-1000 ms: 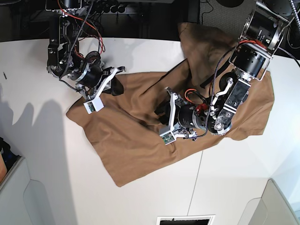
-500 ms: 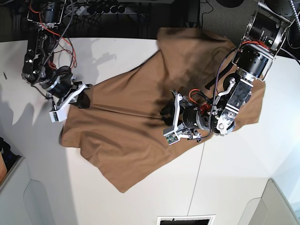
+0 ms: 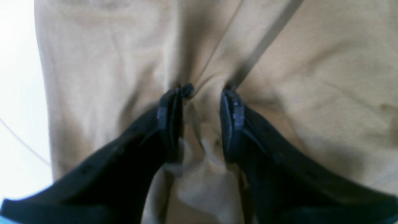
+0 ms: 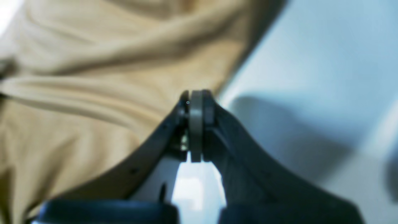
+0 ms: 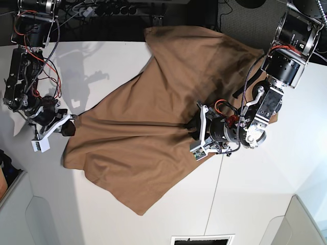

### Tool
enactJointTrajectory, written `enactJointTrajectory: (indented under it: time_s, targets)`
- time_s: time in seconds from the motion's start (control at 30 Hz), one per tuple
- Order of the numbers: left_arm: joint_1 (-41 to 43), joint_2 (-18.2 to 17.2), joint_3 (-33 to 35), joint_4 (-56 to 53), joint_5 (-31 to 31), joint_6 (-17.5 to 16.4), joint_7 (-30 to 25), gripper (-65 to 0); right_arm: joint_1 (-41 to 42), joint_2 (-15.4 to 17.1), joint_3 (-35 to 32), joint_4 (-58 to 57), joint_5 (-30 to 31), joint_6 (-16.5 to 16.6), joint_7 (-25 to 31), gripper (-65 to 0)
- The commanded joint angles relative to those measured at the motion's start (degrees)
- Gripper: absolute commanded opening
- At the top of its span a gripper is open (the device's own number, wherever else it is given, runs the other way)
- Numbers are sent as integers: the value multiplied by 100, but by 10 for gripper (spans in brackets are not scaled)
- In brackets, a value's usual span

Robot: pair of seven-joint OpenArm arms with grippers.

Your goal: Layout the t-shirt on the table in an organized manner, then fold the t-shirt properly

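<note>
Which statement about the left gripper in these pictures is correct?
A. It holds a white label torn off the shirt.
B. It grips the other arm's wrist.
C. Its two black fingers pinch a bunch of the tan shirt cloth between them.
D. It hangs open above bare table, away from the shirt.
C: in the left wrist view the left gripper has a ridge of the t-shirt gathered between its two black fingers.

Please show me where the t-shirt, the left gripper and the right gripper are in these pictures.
t-shirt (image 5: 138, 148): base view, on the spread middle cloth.
left gripper (image 3: 203, 93): left wrist view, between its fingertips, on pinched cloth.
right gripper (image 4: 196, 99): right wrist view, at the shut fingertips.
</note>
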Motion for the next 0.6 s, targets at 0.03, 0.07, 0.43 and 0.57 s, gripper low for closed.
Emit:
enactJointTrajectory:
  time_s: [0.03, 0.07, 0.43, 0.57]
  targets:
    - [-142, -48, -37, -162, 98, 44, 22, -409, 70, 76, 24, 192, 494, 76, -122, -650]
    - [-151, -44, -37, -269, 103, 44, -22, -410, 39, 70, 24, 273, 691, 149, -195, -650]
    - [-494, -11, -37, -750, -155, 162, 46, -410, -516, -846, -455, 748, 1091, 328, -671, -650]
    - [-680, -11, -37, -752, -212, 151, 131, -409, -739, -1108, -866, 743, 461, 323, -284, -650]
